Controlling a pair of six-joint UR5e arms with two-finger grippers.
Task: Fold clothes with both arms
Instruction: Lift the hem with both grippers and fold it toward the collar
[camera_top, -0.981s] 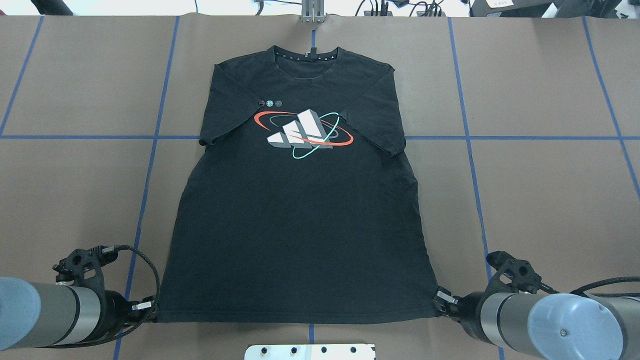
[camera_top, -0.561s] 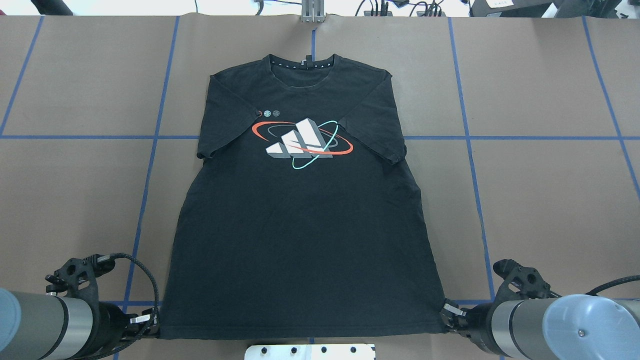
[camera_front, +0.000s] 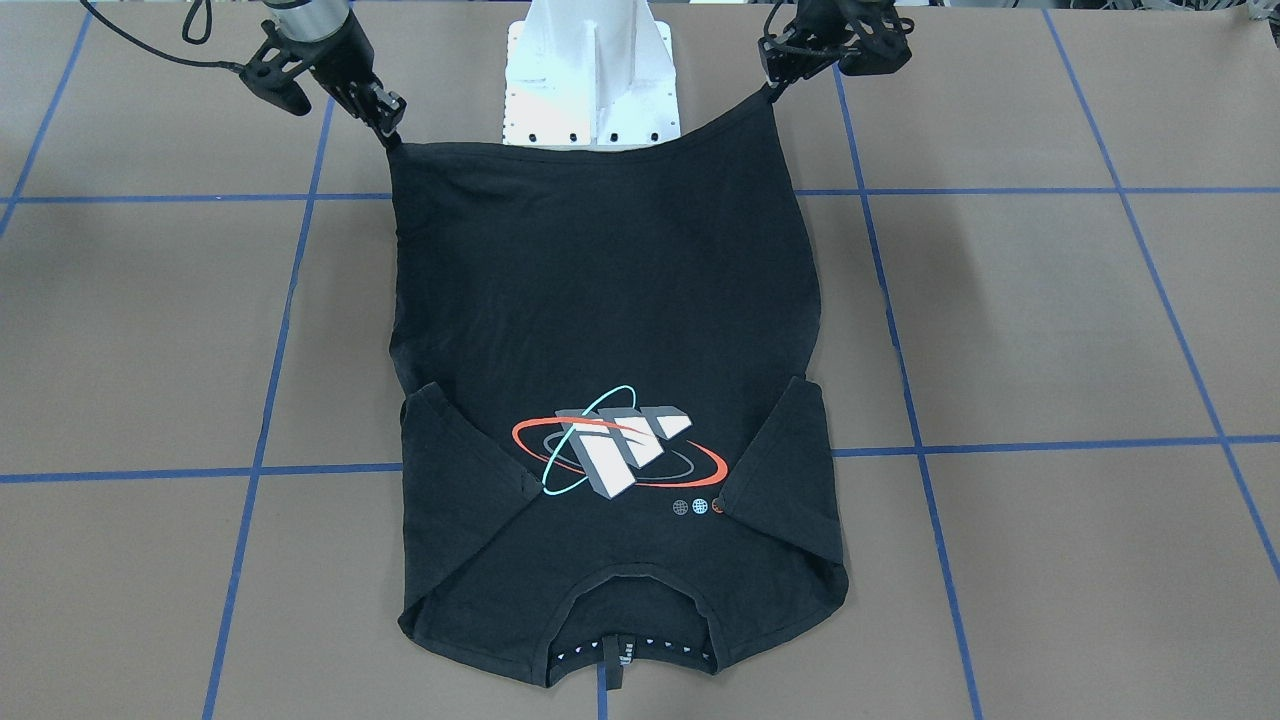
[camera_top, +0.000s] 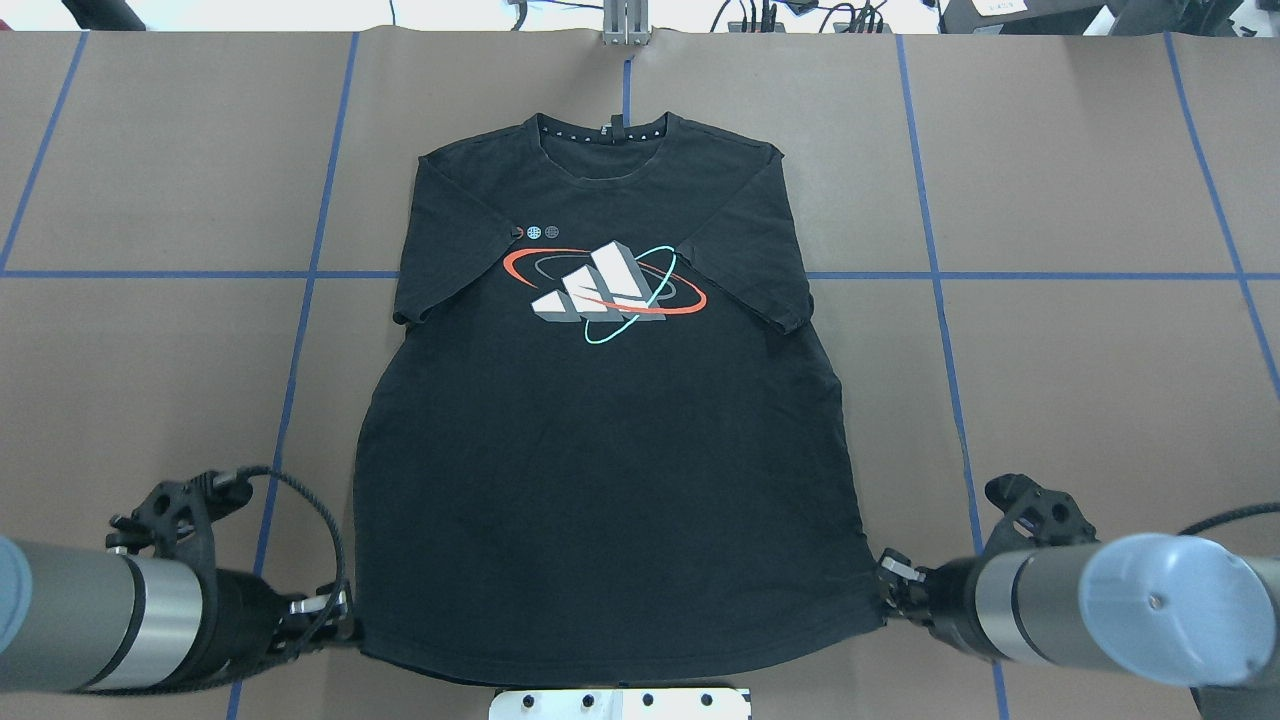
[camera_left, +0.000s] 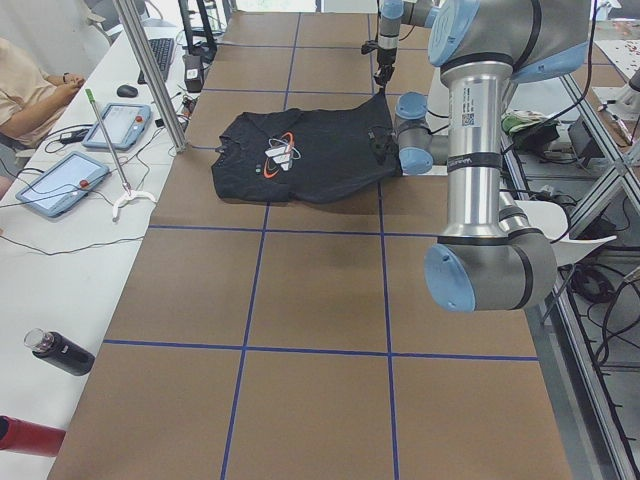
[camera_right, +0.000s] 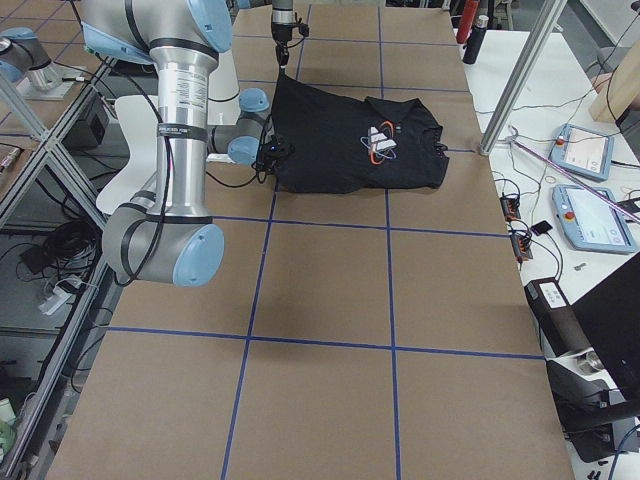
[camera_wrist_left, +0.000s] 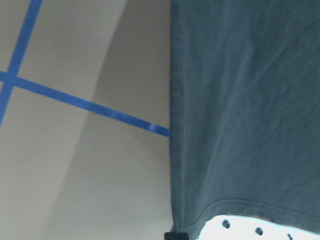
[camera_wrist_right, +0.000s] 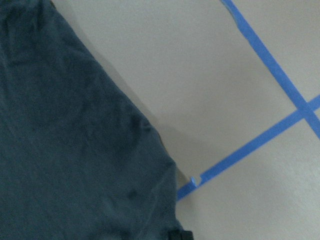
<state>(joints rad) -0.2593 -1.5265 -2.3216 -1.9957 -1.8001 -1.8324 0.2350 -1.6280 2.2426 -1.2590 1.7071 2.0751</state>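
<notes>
The shirt (camera_top: 600, 450) is lying face up on the tabletop (camera_top: 1100, 380), its collar (camera_top: 605, 135) at the far side and its sleeves (camera_top: 450, 250) already tucked inward. Its two near corners are being pinched, one by the left tool (camera_top: 340, 612) and one by the right tool (camera_top: 888, 592), both clenched on the cloth, and the hem (camera_top: 610, 665) is being held raised. The bottom-to-collar fold appears to be starting. Next, both corners would need carrying forward together, level and evenly tensioned.
</notes>
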